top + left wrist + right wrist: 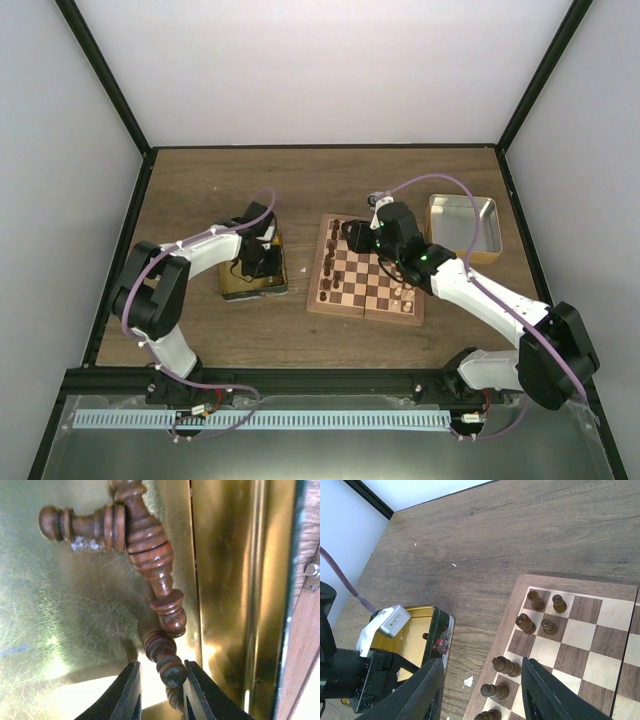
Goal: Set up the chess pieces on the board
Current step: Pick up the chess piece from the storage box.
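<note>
Left fingers [131, 696]: narrow, astride dark piece [167, 662] lying in gold tin [60, 610], 9 o'clock of board [365, 312], I judge for pickup; clamped or not, I cannot tell. Right fingers [427, 692]: half open, empty, over board's 10 o'clock corner

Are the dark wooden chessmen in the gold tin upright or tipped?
Tipped: the dark brown wooden chessmen lie on their sides in the shiny gold tin.
</note>
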Controlling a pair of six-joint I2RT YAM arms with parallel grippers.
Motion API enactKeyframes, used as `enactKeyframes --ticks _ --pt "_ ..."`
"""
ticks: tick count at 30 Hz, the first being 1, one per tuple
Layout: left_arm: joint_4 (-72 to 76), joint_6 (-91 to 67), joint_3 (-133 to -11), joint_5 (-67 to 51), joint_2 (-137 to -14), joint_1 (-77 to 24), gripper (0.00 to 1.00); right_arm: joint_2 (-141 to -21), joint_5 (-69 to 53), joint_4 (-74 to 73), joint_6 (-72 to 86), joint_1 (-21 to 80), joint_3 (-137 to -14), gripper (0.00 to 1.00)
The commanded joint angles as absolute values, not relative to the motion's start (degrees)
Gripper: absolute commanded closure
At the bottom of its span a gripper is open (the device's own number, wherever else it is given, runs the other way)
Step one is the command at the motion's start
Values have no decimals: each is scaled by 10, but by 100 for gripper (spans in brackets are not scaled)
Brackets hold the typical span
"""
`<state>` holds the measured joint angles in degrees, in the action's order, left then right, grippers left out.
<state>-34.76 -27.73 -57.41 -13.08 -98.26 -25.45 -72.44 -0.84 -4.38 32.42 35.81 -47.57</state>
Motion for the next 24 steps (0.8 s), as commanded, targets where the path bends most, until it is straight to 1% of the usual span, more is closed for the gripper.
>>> enactKeyframes --ticks 1,7,9,12,15,21,24 --pt "-341 -278 -596 -114 -991 -258 75 -714 0 -43 325 356 -471 56" --pt "-340 -277 -599 -103 -997 -259 75 -713 -1 -43 327 356 -470 56" --pt "-340 -276 -599 -101 -998 -259 78 -713 -2 -43 327 356 -471 56" --pt "-344 -278 -599 -90 -994 -260 88 -713 -3 -43 327 356 -471 56" --pt "-356 -276 -601 -76 -980 -261 94 -713 -4 -43 329 356 -471 56" --pt "-396 -271 -605 -31 -919 -261 94 -702 4 -42 333 356 -469 56" --pt "-411 -263 -614 -30 -891 -262 93 -689 16 -35 336 356 -461 56"
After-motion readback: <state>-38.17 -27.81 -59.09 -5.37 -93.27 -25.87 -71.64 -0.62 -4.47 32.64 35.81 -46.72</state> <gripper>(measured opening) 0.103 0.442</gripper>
